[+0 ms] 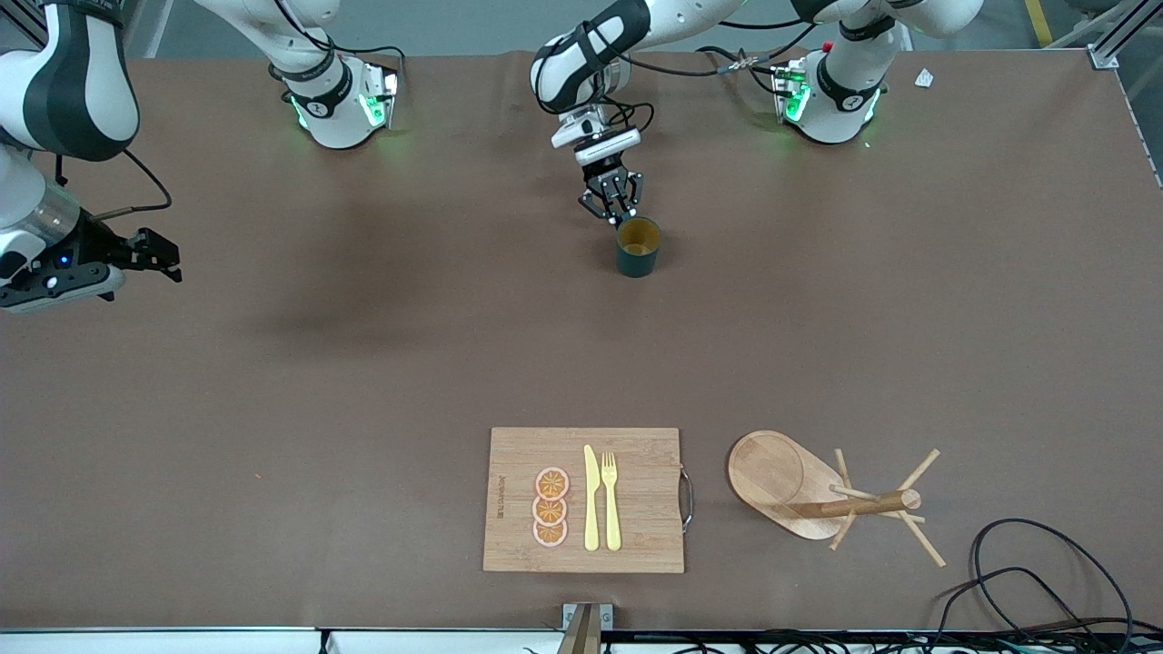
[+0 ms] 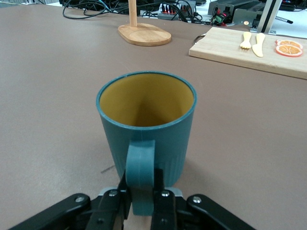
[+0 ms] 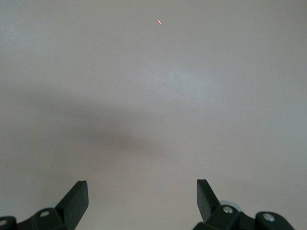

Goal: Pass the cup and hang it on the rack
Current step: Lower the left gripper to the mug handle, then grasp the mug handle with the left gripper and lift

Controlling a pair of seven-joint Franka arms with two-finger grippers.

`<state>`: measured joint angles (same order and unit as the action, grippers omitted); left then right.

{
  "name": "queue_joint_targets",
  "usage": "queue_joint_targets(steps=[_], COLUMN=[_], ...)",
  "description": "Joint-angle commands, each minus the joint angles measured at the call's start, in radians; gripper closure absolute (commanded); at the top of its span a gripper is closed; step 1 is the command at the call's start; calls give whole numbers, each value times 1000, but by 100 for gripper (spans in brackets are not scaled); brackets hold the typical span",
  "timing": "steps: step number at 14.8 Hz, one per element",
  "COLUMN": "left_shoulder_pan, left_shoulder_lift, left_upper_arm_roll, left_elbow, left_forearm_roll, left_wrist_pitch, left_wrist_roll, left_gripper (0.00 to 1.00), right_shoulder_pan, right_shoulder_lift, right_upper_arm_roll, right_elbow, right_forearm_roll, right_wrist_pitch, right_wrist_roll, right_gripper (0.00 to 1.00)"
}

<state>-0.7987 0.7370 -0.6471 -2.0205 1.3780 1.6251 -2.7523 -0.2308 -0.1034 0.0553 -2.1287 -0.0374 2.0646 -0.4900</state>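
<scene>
Two arms shared your brown surface point(image 1: 273, 381), and only one was working. Your bamboo cutting board point(image 1: 636, 454) lay nearest the front camera with a knife point(image 1: 591, 500), a fork point(image 1: 611, 500) and orange slices point(image 1: 551, 507) on it; beside it, toward the left arm's end, stood the rack point(image 1: 768, 468), its post upright and its pegs angled out. Your right gripper point(image 3: 142, 194) waited over bare surface at the right arm's end, fingers spread wide, probably parked to receive the pass. Your left gripper point(image 1: 616, 205) was down at the cup point(image 1: 638, 246), well apart from the rack and farther from the front camera. The cup stood upright on the surface, long axis vertical, mouth up, its handle point(image 2: 140, 172) turned toward the left arm's base. Your left fingers point(image 2: 164, 201) were pressed onto that handle from both sides, a hold that likely suits lifting.
</scene>
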Motion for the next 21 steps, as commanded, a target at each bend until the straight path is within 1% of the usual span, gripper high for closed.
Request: queue_joint_targets(steps=[1, 3, 5, 7, 9, 11, 14, 16, 18, 20, 21], left_shoulder_pan=[-2, -2, -1, 1, 3, 6, 56, 101, 151, 217, 261], left_shoulder_lift=[16, 13, 10, 7, 7, 1, -27, -41, -53, -80, -102], left_upper_arm_roll=[1, 0, 0, 0, 0, 0, -5, -8, -11, -12, -16], left_elbow=[9, 37, 77, 114, 185, 268, 360, 440, 532, 594, 618], left_forearm_roll=[21, 15, 9, -25, -60, -124, -191, -252, -325, -414, -459], left_wrist_pitch=[-19, -21, -22, -22, -22, -22, -22, -21, -16, 5, 54], left_wrist_roll=[-107, -96, -58, -37, 15, 65, 140, 196, 284, 368, 402], left_gripper=[96, 99, 100, 100, 100, 100, 100, 100, 100, 100, 100], right_shoulder_pan=[-1, -1, -1, -1, -1, 1, 5, 8, 30, 59, 70], right_shoulder_lift=[-36, -36, -36, -36, -36, -35, -36, -36, -38, -35, -35], right_upper_arm_roll=[3, 3, 3, 3, 5, 5, 5, 6, 6, 6, 6], right_elbow=[-33, -33, -31, -33, -31, -31, -31, -28, 5, 105, 146], right_forearm_roll=[14, 14, 14, 14, 14, 14, 16, 16, 16, 16, 16], right_wrist_pitch=[8, 8, 8, 8, 2, 2, 2, 0, -59, -185, -230], right_wrist_roll=[-9, -9, -9, -9, -4, -4, -4, 14, 114, 221, 246], right_gripper=[0, 0, 0, 0, 0, 0, 0, 0, 0, 0, 0])
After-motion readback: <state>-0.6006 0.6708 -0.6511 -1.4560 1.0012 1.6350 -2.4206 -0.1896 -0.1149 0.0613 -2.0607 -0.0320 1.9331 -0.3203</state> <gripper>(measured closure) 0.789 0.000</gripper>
